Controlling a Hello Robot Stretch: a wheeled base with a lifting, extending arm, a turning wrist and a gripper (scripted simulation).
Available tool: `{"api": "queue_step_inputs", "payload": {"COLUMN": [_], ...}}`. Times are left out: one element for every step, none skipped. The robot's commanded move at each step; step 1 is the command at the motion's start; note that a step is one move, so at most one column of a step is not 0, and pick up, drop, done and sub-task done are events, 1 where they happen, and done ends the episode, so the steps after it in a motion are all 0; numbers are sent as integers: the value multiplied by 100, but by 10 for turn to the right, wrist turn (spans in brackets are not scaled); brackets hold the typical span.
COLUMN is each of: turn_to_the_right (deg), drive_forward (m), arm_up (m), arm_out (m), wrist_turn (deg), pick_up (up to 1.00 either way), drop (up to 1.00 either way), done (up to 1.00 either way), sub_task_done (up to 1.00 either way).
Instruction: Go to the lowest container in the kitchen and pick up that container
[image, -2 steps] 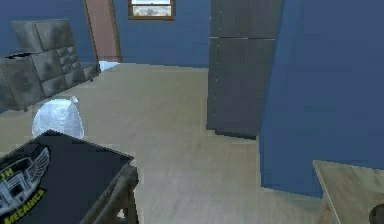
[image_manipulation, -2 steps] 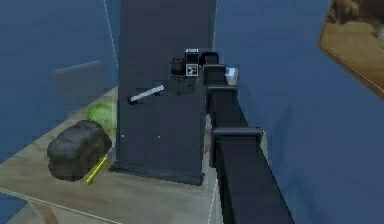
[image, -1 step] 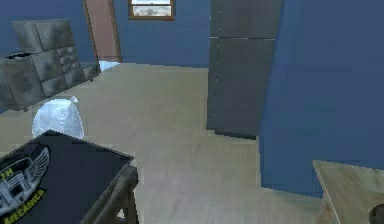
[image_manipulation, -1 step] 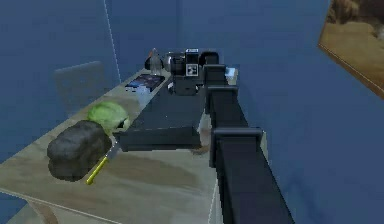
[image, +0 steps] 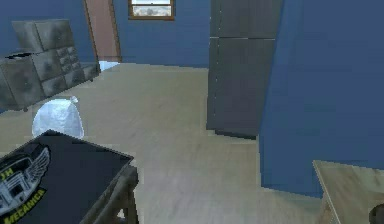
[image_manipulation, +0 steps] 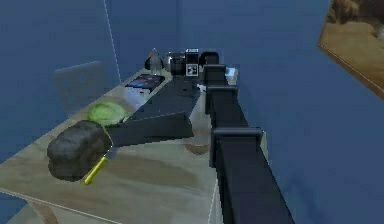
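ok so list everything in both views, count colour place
fridge: one, dark grey, forward view's middle, by blue wall
door: one, brown, far wall, upper left
drawer units: a few, grey, forward view's left
translucent bin-like thing: one, whitish, on floor near drawers
wooden table: one, pale, arm side view
lump: one, dark grey, table's near left
round thing: one, green, behind the lump
stick: one, yellow, beside the lump
wall picture: one, brown-framed, arm side view's upper right
arm: one, dark, over the table
gripper: one, dark, arm's far end; cannot tell if it holds anything
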Motion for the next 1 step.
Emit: {"api": "queue_step_inputs", "payload": {"turn_to_the_right": [0], "drive_forward": [0], "arm_up": [-28], "arm_out": [0], "wrist_turn": [0], "pick_up": [0], "drop": [0], "done": [0], "sub_task_done": [0]}}
